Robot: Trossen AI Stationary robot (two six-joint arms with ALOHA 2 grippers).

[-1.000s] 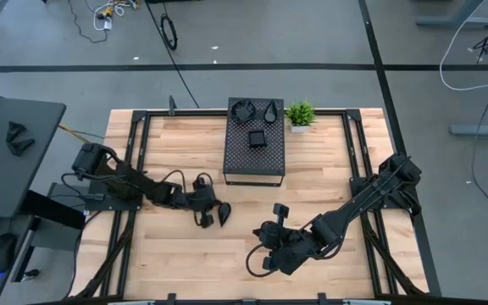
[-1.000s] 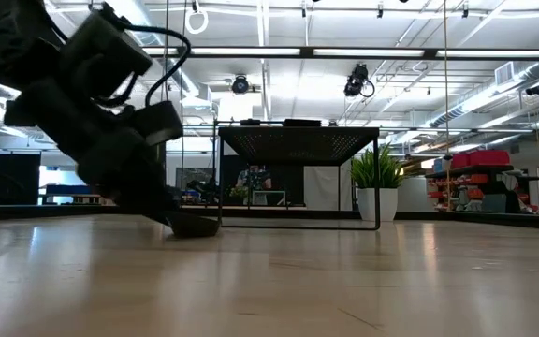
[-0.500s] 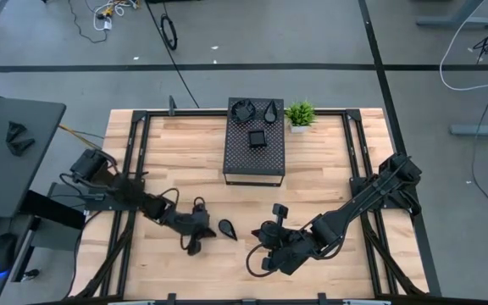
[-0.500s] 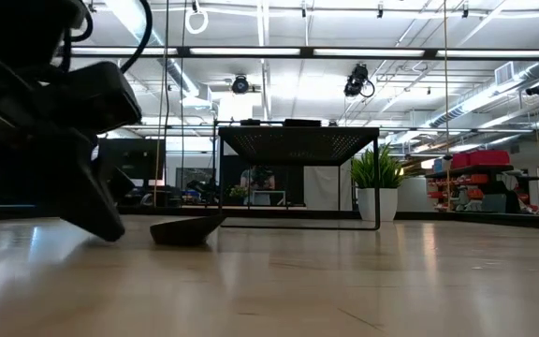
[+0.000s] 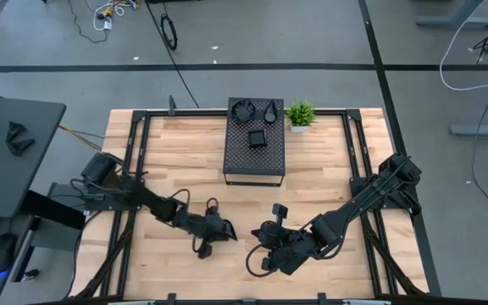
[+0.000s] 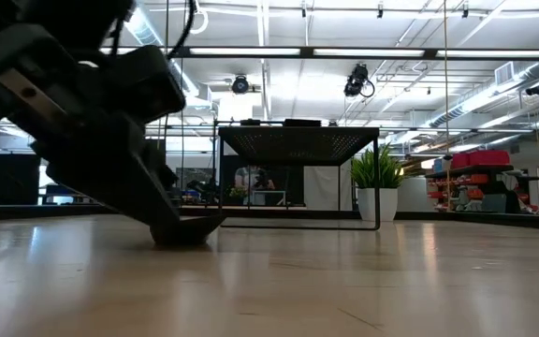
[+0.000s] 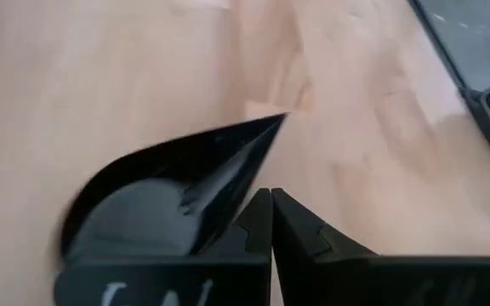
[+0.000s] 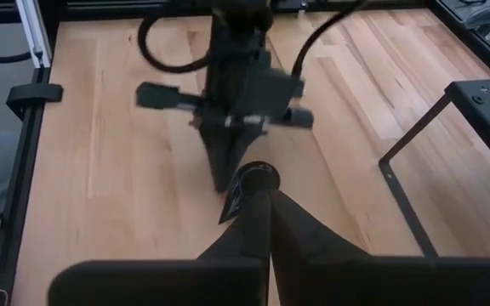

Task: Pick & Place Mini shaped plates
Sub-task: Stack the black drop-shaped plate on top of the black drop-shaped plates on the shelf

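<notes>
Left gripper (image 5: 224, 230) — fingers closed, gripping nothing — rested against the teardrop plate (image 5: 228, 230) at lower centre; right gripper (image 5: 265, 254) sat closed, empty.

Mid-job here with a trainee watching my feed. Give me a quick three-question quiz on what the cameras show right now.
1. True or false: the left pincer stands wide open above the table.
2. How many mini plates lie on top of the perforated box? A) one B) three C) five
3. Fill in: the plate on the wood right beside the left pincer's tips has a ___ shape.

Key: 1 false, since its fingers are shut together, low by the plate. 2 B. 3 teardrop.
</notes>
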